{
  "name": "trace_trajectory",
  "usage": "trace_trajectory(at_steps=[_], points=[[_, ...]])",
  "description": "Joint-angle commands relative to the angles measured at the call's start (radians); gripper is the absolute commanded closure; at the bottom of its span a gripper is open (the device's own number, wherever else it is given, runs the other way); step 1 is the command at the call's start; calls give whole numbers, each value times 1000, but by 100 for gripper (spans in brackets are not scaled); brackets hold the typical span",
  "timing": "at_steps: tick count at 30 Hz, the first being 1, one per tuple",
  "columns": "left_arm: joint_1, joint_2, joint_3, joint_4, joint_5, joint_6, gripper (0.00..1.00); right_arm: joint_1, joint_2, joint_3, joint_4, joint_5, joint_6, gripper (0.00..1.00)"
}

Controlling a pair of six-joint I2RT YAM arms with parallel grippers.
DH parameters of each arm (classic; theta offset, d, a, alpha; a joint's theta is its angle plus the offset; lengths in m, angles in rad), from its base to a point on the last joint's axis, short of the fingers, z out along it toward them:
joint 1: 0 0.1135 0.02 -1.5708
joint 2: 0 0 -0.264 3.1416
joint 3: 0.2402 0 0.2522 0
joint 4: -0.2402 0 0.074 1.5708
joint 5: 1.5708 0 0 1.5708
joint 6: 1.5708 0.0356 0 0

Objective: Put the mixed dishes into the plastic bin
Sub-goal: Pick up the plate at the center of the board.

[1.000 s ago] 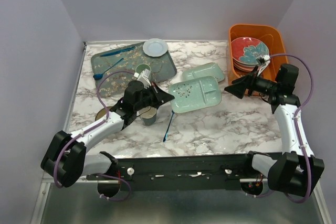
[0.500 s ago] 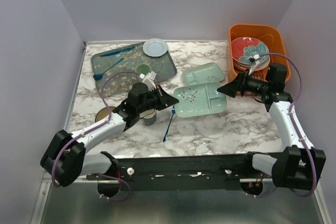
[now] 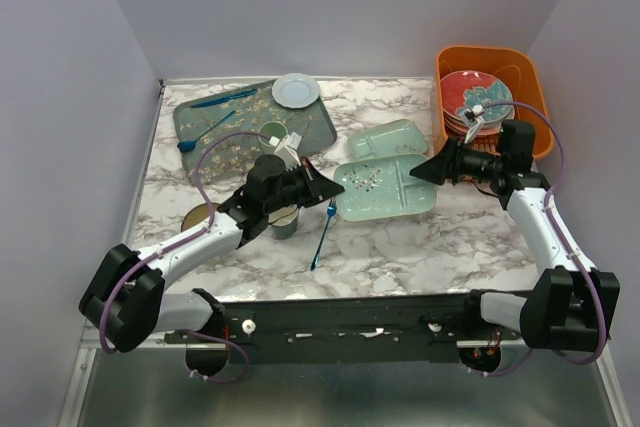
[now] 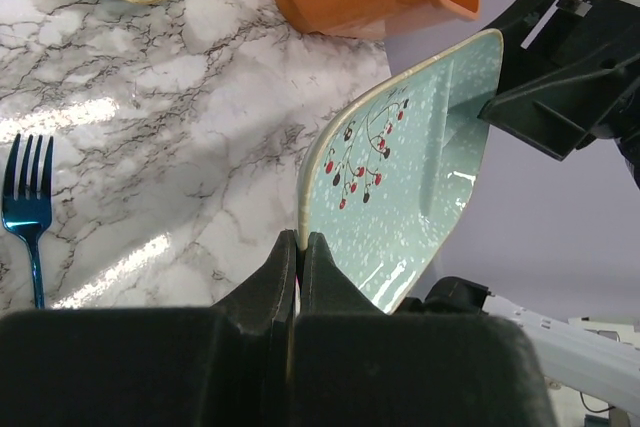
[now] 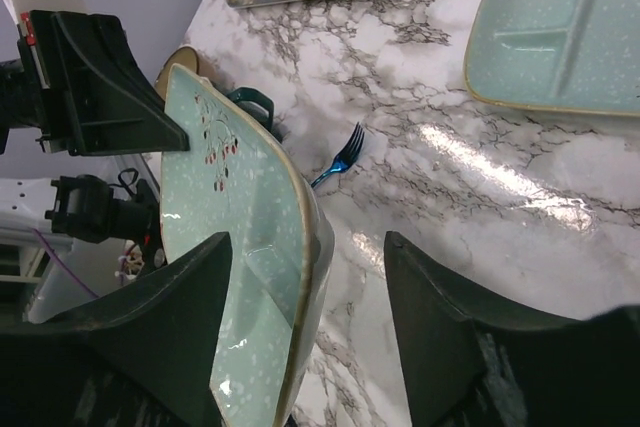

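The divided dish [image 3: 385, 192] ran lengthwise from left edge toward right edge — pale-green, speckled, berry-sprigged; left gripper [image 3: 327, 185] pinched its rim, right gripper [image 3: 418, 169] gaped.

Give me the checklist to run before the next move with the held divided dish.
1. Left end effector shut on the rim of the pale-green divided dish: ok.
2. Right end effector open, with its jaws either side of the dish's other end: ok.
3. Right end effector clamped on the dish: not ok, the jaws stand wide apart.
4. Dish off the marble table, held tilted: ok.
5. Room for the dish in the orange plastic bin beside the stacked plates: cannot tell.
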State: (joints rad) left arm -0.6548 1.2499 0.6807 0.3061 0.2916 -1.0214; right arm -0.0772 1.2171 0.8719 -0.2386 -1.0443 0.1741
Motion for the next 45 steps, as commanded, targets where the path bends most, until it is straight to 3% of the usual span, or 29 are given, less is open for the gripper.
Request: trace_trajectory(at_steps=[1, 3, 6, 7, 10, 16, 17, 18, 19, 22, 25, 31, 41, 45], points=[[-5, -6, 68, 146, 0, -22, 100, 7, 7, 16, -28, 12, 11, 37], [-6, -4, 71, 145, -2, -22, 100, 7, 9, 16, -28, 10, 16, 40], [-5, -1, 74, 145, 1, -17, 100, 7, 12, 21, -28, 7, 22, 53], [-5, -1, 77, 143, 1, -17, 100, 8, 13, 22, -28, 6, 28, 66], [-5, 0, 77, 142, 1, -13, 100, 7, 24, 26, -28, -14, 34, 83], [-6, -4, 77, 142, 6, -11, 100, 7, 27, 36, -30, -36, 38, 99], [-6, -7, 77, 140, 7, -11, 100, 7, 27, 36, -30, -40, 39, 100], [-5, -7, 77, 139, 11, -8, 91, 4, 24, 36, -28, -43, 41, 100], [-6, -10, 74, 139, 14, -3, 67, -2, 19, 38, -28, -46, 48, 100], [-5, -27, 62, 148, 21, 13, 36, -36, 15, 38, -18, -80, 74, 100], [1, -61, 53, 130, 18, 46, 19, -85, 9, 39, 8, -134, 109, 100], [83, -214, 28, 7, 14, 125, 1, -197, -7, 55, 47, -192, 175, 100], [124, -529, 118, -499, -152, 454, 1, -335, 61, 145, 229, -42, 375, 100], [124, -602, 125, -642, -311, 573, 1, -346, 85, 196, 295, 68, 453, 100]])
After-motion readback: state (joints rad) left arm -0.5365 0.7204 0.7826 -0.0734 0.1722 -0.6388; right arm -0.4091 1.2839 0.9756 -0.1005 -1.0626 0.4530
